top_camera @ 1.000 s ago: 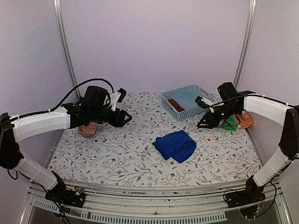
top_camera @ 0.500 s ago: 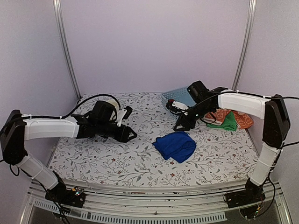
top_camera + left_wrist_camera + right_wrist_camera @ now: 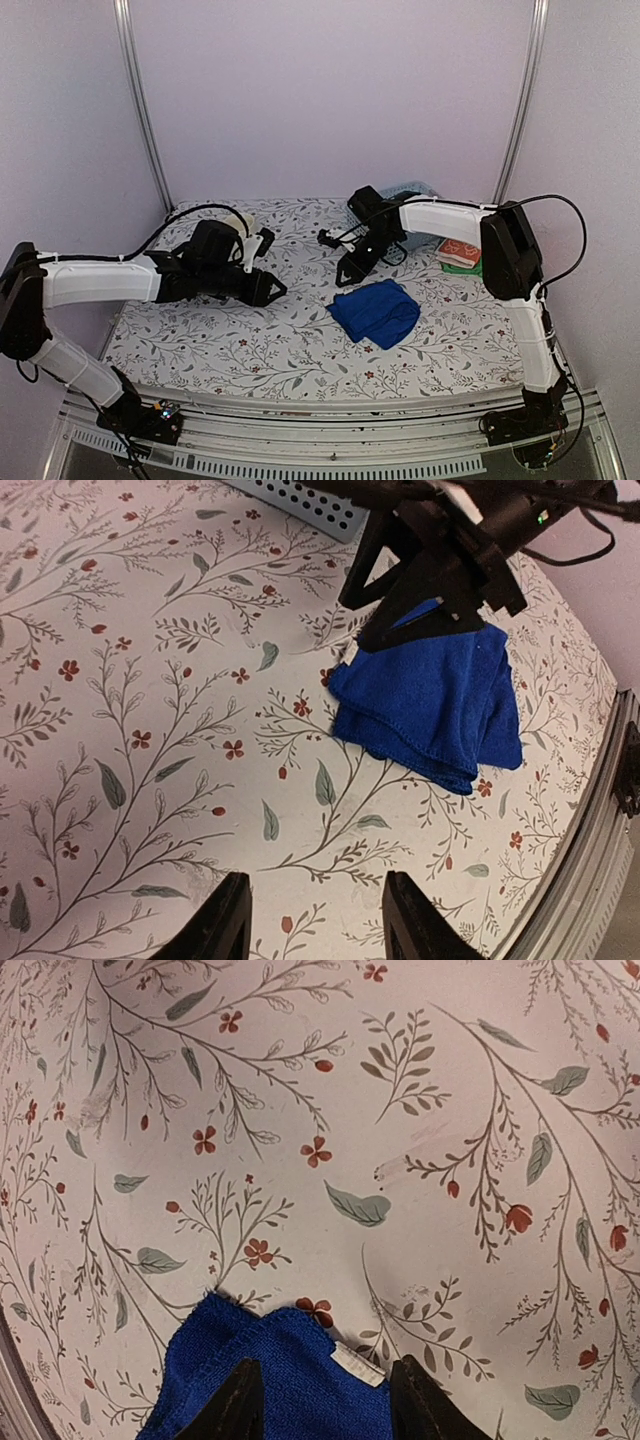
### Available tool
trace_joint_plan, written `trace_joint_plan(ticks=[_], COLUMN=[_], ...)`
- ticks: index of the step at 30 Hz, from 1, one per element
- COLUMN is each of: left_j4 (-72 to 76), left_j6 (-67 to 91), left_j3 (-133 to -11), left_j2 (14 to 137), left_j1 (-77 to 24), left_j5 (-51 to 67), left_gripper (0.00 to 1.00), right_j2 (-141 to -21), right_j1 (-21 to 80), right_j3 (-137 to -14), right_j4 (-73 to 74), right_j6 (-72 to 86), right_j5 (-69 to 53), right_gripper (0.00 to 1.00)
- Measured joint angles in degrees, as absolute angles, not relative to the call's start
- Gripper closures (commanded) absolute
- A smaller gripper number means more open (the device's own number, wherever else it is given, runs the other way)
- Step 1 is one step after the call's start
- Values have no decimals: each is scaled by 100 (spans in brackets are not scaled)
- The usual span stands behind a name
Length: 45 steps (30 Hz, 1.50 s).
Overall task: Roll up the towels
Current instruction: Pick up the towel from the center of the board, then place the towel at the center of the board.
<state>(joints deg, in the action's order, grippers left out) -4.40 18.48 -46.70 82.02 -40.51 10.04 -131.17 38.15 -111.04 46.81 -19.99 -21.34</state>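
My right claw [image 3: 320,1398] hovers half-open over a corner of the blue towel [image 3: 430,705] — nothing gripped; my left claw [image 3: 315,920], likewise parted and empty, hangs above the floral table [image 3: 150,680].

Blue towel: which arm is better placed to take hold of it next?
Right, probably. The right gripper hangs open directly over the blue towel at its far corner, its fingers straddling the edge in the wrist view. The left gripper, also open, sits off to the towel's left with bare tablecloth between.
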Motion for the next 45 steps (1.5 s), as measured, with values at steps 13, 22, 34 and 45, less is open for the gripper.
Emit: trace_joint_plan(ticks=[13,22,34,45], left_j4=[-368,-370,-388,-499], left_j6=[1859,1826,1721,1697], left_j3=[-4606,-4606,-4606,-4508], left_j2=[8193,8230,8230,7752], left_j1=[-4051,-4051,-4051,-3970], left_j5=[978,956,823,449], left_gripper=[54,54,54,54], right_j2=[-13721,-13758,-13734,-13314], right_j1=[3997,4348,4436,3789], right_j3=[-11312,-11406,-11408,-12870], right_j4=[4893,4890,4836,5072], right_j6=[-1839,-1841,-1896,-2051], right_j5=[-1951,-1039,-582,-1356], right_gripper=[51,53,98,98])
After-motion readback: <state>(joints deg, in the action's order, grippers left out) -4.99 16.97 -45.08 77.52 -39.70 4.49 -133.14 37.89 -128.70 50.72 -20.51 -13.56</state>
